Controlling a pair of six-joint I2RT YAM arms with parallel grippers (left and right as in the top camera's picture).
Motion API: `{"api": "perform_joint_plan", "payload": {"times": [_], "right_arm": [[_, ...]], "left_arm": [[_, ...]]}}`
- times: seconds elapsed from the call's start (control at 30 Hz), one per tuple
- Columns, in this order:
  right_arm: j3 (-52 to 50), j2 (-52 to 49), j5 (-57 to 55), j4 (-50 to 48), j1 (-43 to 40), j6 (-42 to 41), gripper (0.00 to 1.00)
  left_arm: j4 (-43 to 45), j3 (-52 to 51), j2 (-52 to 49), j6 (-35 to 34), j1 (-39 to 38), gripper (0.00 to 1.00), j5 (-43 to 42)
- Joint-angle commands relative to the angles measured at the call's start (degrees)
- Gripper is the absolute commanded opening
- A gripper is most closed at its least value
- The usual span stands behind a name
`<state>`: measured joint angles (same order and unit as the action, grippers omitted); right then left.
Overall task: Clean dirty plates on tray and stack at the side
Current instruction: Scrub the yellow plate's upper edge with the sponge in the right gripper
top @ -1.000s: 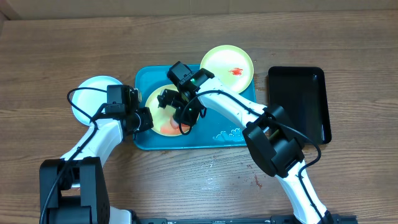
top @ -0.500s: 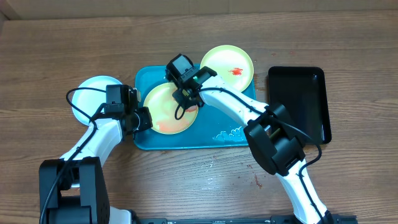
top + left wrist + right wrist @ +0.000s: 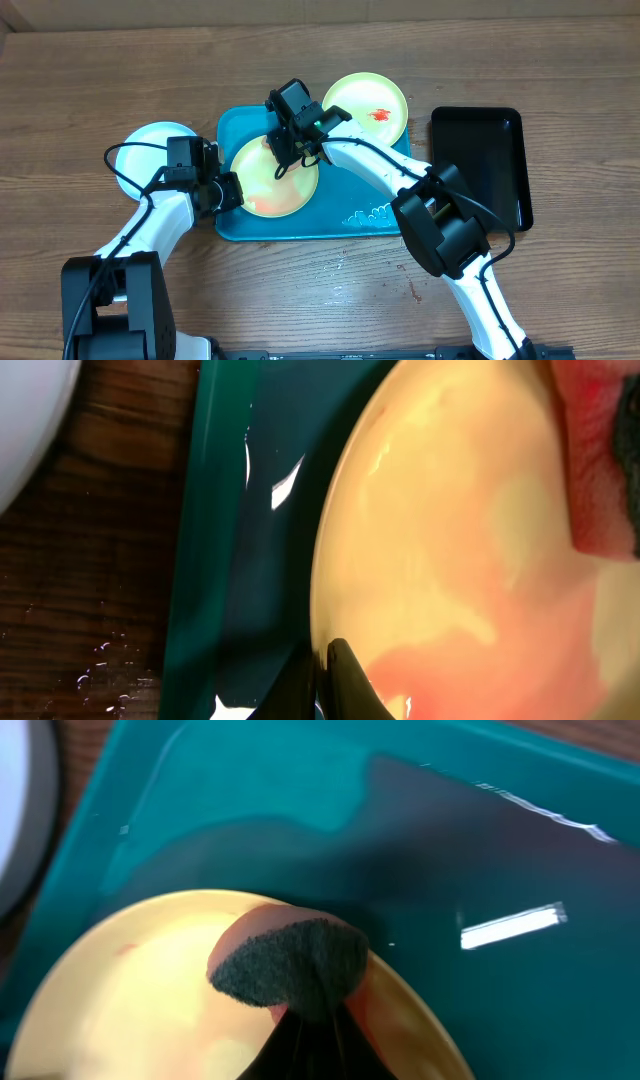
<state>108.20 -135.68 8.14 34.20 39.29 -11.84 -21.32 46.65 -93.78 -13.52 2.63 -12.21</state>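
- While it is being scrubbed, centre plate (image 3: 265, 188) lies flat in the left half of the tray (image 3: 340, 210), with a thin pink wash of sauce across its near part.
- Left gripper (image 3: 231, 192): jaws closed narrow on the centre plate's left rim. Judged to be a brace, so the plate does not slide under the scrubbing.
- Right gripper (image 3: 282, 158): jaws clamped on sponge (image 3: 292, 965), its dark scouring face turned up and its soft reddish side on the centre plate's far edge.
- Second cream plate (image 3: 365, 105): at the tray's far right corner, overhanging the rim. The red smear is uncleaned, so it is judged next in line.
- White plate (image 3: 148, 160): on the table (image 3: 560, 280) just left of the tray, with no sauce visible. Judged the base of the stack.
- Black tray (image 3: 480, 165): right of the tray and apart from it, with no part in this step.
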Motion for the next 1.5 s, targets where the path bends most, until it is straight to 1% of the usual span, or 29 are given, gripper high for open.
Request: {"api": "perform_joint_plan", "payload": {"times": [0.0, 0.1, 0.27, 0.4, 0.53, 0.57, 0.6, 0.63, 0.7, 0.73, 0.8, 0.87, 1.03, 1.17, 1.27, 1.47], "right_arm": [[-0.6, -1.0, 8.7, -0.6, -0.3, 3.9, 0.07], [-0.7, -1.0, 13.1, 2.1, -0.3, 7.8, 0.07], [-0.7, -1.0, 12.9, 10.8, -0.4, 13.4, 0.04], [-0.5, -1.0, 11.4, 14.4, -0.8, 13.8, 0.04], [-0.5, -1.0, 11.0, 14.2, -0.8, 13.6, 0.04], [-0.5, -1.0, 11.1, 14.0, -0.8, 13.6, 0.06], [-0.5, -1.0, 11.3, 13.8, -0.8, 13.6, 0.13], [-0.5, -1.0, 11.5, 13.6, -0.8, 13.6, 0.18], [-0.5, -1.0, 12.6, 12.6, -0.7, 13.5, 0.19], [-0.5, -1.0, 13.2, 11.7, -0.7, 12.8, 0.18], [-0.5, -1.0, 13.5, 10.0, -0.7, 10.1, 0.10], [-0.5, -1.0, 13.6, 8.3, -0.6, 7.1, 0.04], [-0.6, -1.0, 13.6, 4.9, 0.8, 1.9, 0.04], [-0.6, -1.0, 13.1, 3.5, 1.8, -4.9, 0.04], [-0.6, -1.0, 10.7, 3.4, 2.4, -9.2, 0.04], [-0.6, -1.0, 9.5, 4.5, 3.7, -9.7, 0.04]], "left_arm": [[-1.0, -0.4, -0.3, 1.5, 0.0, 0.04, -1.4], [-1.0, -0.4, -0.3, 1.5, -0.1, 0.04, -1.5], [-1.4, -0.4, -0.3, 1.8, -0.2, 0.04, -1.4], [-1.6, -0.4, -0.3, 3.4, -0.8, 0.04, -1.3], [-1.6, -0.4, -0.3, 3.7, -1.4, 0.04, -1.4], [-1.6, -0.4, -0.3, 3.7, -1.6, 0.04, -1.4], [-1.6, -0.4, -0.3, 3.7, -1.7, 0.04, -1.4], [-1.6, -0.4, -0.3, 3.7, -1.9, 0.04, -1.4], [-1.6, -0.4, -0.3, 3.7, -2.0, 0.04, -1.4], [-1.6, -0.4, -0.3, 3.7, -2.0, 0.04, -1.4], [-1.5, -0.4, -0.3, 3.6, -2.0, 0.04, -1.4], [-1.5, -0.4, -0.3, 3.4, -2.0, 0.04, -1.4], [-1.6, -0.4, -0.3, 3.2, -2.0, 0.04, -1.4], [-1.6, -0.4, -0.3, 3.2, -2.0, 0.04, -1.4], [-1.6, -0.4, -0.3, 3.2, -2.0, 0.04, -1.4], [-1.6, -0.4, -0.3, 3.2, -2.0, 0.04, -1.4]]}}
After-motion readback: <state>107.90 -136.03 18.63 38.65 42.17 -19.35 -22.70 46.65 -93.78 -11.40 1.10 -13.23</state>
